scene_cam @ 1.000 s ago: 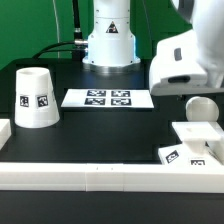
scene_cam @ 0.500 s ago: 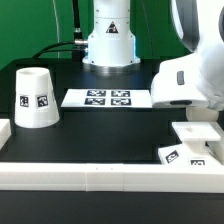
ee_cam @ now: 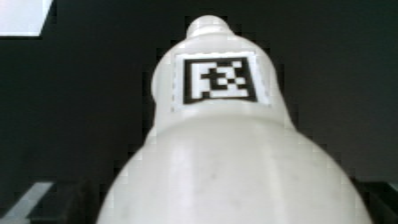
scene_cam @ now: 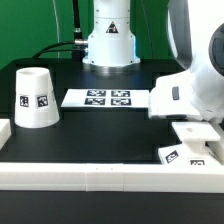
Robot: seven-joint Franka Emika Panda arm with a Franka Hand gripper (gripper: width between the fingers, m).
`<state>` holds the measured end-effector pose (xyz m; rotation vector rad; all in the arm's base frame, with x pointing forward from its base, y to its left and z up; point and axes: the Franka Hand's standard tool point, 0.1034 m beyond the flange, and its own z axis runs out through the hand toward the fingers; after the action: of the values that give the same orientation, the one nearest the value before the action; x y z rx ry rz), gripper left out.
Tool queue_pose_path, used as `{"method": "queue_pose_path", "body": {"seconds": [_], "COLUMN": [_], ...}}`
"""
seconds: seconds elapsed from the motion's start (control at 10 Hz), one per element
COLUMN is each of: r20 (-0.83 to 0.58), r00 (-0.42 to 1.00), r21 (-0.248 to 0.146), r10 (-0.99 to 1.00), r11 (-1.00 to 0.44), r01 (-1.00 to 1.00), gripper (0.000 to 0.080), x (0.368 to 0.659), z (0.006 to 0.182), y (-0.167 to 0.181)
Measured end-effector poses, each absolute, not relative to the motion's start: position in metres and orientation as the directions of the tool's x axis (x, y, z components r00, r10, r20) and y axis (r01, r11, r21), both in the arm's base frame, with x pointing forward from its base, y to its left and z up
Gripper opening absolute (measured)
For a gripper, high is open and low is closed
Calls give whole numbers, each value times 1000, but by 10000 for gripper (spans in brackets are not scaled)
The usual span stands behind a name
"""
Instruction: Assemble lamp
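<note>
the bulb (ee_cam: 214, 140) is seen filling the wrist view, its square tag (ee_cam: 222, 78) turned to the camera, so it is judged to lie close under the gripper (scene_cam: 198, 114). in the exterior view it is hidden behind the arm's white hand, at the exterior view's right, near the base (scene_cam: 196, 140). the fingers are apart, not clamped on the bulb, though no fingertip is clearly shown in either view; it cannot be told whether the bulb is upright. trouble is to be expected from the bulb's smooth, rounded and tapering form: if it is squeezed off centre it may be pushed out of the jaws, tipped or sent rolling. a descent taken too far could drive it against the table (scene_cam: 100, 135), and the base so near could be knocked askew by the hand. as for containers, the cup-like shade (scene_cam: 35, 97) is stood mouth down at the exterior view's left, well apart from the arm, with the marker board (scene_cam: 108, 98) between. nothing is shown in it or on it. nothing is seen seated on the base.
</note>
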<state>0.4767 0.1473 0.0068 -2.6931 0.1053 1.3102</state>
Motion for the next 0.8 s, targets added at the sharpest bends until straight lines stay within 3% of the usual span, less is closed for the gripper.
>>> {"method": "queue_pose_path", "body": {"seconds": [0.2, 0.3, 0.8], "r20": [-784, -784, -779], "r00": [620, 621, 628], "r21": [-99, -99, -108], "r10": [0, 0, 8], "r11": [-987, -987, -987], "r01": [-125, -125, -122], "gripper": [699, 587, 574], "x": [476, 476, 479], "z": [5, 5, 9], "y": [148, 148, 146]}}
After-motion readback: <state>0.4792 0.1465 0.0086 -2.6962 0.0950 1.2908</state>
